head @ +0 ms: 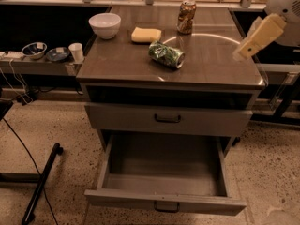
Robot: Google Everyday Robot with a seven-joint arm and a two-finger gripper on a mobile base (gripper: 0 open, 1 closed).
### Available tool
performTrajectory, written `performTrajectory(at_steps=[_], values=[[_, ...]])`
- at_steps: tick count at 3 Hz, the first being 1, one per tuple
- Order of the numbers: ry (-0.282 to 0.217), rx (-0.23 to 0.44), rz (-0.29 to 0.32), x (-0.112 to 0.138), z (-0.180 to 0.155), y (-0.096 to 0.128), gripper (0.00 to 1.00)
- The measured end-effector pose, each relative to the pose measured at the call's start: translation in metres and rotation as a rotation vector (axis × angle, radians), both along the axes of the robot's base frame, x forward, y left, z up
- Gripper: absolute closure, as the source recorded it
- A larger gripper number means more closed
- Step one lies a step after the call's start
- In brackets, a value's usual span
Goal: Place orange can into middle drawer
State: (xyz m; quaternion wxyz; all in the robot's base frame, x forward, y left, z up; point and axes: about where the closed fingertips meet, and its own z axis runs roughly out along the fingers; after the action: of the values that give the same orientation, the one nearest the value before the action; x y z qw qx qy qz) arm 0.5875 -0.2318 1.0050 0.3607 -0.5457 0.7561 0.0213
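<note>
The orange can (186, 17) stands upright at the back of the cabinet top, right of centre. The middle drawer (164, 162) is pulled open below, its grey inside bare, a small dark handle on its front. My gripper (244, 50), a pale cream piece on the arm, hangs above the right edge of the cabinet top. It is well to the right of the orange can, nearer the front, and touches nothing.
A green leaf-patterned can (166, 54) lies on its side mid-top. A yellow sponge (146, 34) and a white bowl (104, 25) sit at the back left. A closed grey drawer front (168, 118) is above the open one. Small bowls and a cup (75, 52) stand on the left shelf.
</note>
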Motion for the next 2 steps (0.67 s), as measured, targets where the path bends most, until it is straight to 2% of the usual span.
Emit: performTrajectory(at_steps=[1, 2], values=[[-0.066, 0.152, -0.1, 0.056, 0.004, -0.023, 0.0], [-0.126, 0.298, -0.246, 0.088, 0.019, -0.033, 0.0]])
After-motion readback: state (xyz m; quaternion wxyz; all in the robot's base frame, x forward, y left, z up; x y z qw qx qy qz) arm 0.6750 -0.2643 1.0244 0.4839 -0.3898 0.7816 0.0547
